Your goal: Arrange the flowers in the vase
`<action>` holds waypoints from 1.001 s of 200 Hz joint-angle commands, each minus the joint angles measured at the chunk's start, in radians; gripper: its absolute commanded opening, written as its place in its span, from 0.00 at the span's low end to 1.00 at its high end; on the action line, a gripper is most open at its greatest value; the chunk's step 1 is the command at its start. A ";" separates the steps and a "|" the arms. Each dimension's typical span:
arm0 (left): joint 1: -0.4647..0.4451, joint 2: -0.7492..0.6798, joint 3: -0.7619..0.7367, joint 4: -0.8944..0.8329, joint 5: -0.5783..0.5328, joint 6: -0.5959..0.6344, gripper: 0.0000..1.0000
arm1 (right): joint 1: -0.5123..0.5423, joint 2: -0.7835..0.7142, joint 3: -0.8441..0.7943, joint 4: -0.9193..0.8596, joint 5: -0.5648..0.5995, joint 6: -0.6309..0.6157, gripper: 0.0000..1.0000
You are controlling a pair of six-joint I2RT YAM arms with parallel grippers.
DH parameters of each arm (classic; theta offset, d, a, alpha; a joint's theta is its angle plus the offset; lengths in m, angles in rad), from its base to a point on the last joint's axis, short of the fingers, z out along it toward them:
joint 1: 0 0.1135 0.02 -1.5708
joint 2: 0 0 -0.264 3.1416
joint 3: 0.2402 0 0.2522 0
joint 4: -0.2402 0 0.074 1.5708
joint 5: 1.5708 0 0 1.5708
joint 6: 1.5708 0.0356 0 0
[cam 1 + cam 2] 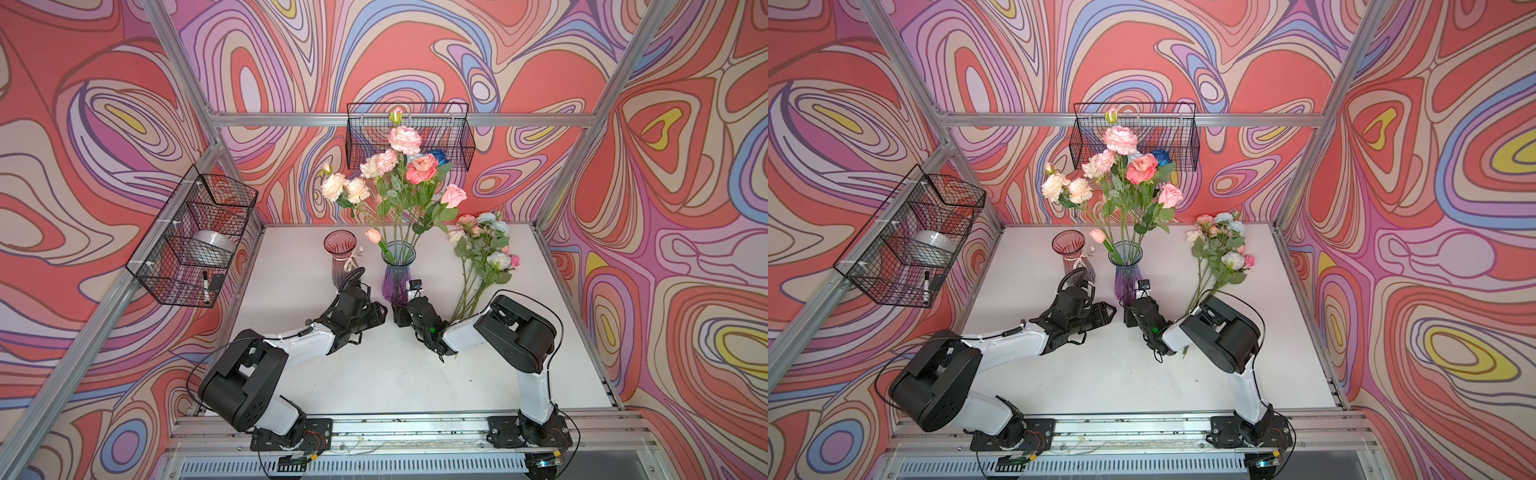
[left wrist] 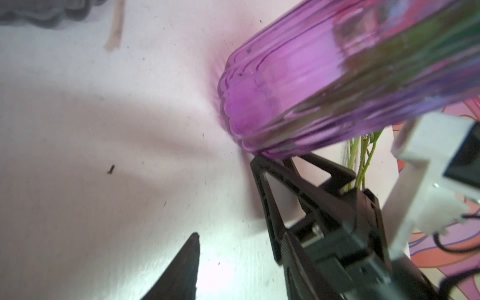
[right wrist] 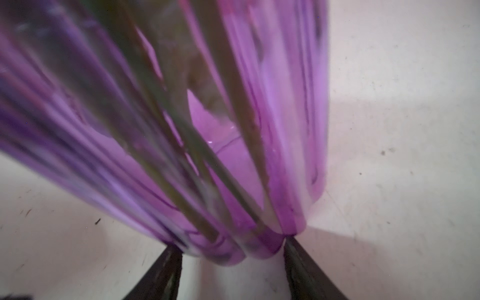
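In both top views a ribbed purple glass vase [image 1: 397,278] [image 1: 1127,274] stands mid-table and holds several flowers [image 1: 419,170] in pink, peach, cream and dark blue. More flowers [image 1: 484,245] lie in a bunch on the table to its right. My right gripper [image 1: 400,311] [image 3: 231,242] is low at the vase's foot, one fingertip pressed on each side of it. Green stems show through the glass [image 3: 233,130]. My left gripper [image 1: 380,312] [image 2: 239,265] hovers just left of the vase [image 2: 285,85], open and empty.
An empty reddish glass vase [image 1: 343,257] with a bow stands left of the purple one. Wire baskets hang on the left wall [image 1: 195,237] and the back wall [image 1: 409,133]. The white table [image 1: 374,374] is bounded by aluminium frame posts.
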 commanded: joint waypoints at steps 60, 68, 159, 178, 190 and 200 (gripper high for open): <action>0.003 -0.439 -0.221 -0.183 -0.034 -0.074 0.56 | -0.041 0.107 0.112 -0.127 -0.024 0.008 0.63; 0.000 -0.479 -0.232 -0.209 -0.034 -0.080 0.57 | -0.043 0.113 0.123 -0.137 -0.024 0.008 0.63; 0.001 -0.744 -0.220 -0.422 -0.082 -0.103 0.68 | -0.057 0.100 0.136 -0.150 -0.054 0.019 0.71; 0.003 -0.745 -0.179 -0.455 -0.103 -0.080 0.69 | -0.053 0.067 0.094 -0.133 -0.075 0.037 0.74; 0.006 -0.737 -0.149 -0.469 -0.113 -0.064 0.69 | -0.047 0.040 0.063 -0.119 -0.079 0.041 0.74; 0.011 -0.727 -0.124 -0.477 -0.116 -0.054 0.69 | -0.039 0.016 0.038 -0.115 -0.082 0.040 0.74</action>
